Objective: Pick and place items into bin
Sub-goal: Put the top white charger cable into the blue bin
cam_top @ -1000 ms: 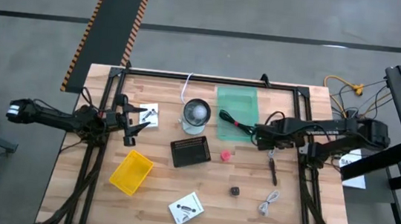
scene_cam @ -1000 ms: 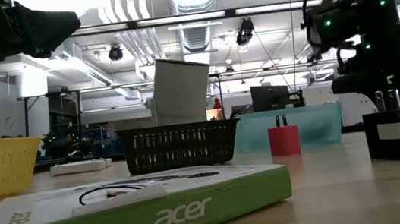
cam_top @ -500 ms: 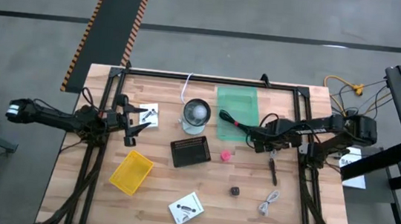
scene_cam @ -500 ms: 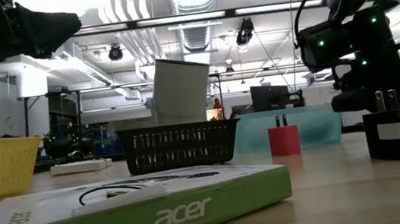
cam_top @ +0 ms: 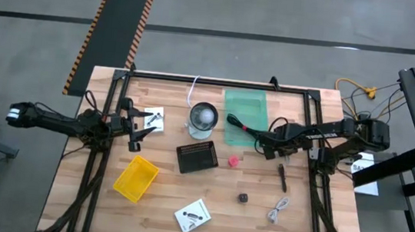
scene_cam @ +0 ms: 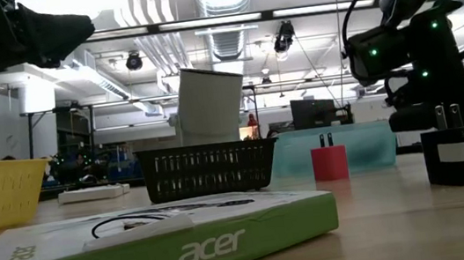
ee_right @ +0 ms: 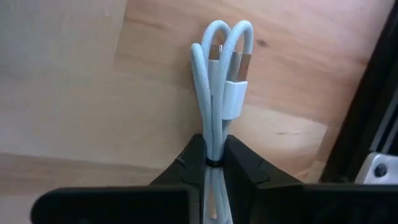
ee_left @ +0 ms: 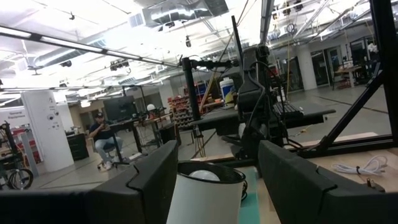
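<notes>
High view: right pincer (cam_top: 265,144) at the green bin's (cam_top: 246,104) edge, black cable (cam_top: 241,125) just beside; left pincer (cam_top: 138,133) waits wide open, well apart. Low view: open desk (scene_cam: 385,218) beneath. Right wrist view: fingers (ee_right: 245,165) clamped on a pale looped cable (ee_right: 217,93), frame rail (ee_right: 360,124) near. Step judged: grasp made; next, lift clear and carry over the bin.

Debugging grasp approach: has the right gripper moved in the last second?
Yes. The right gripper has lowered slightly and closed.
</notes>
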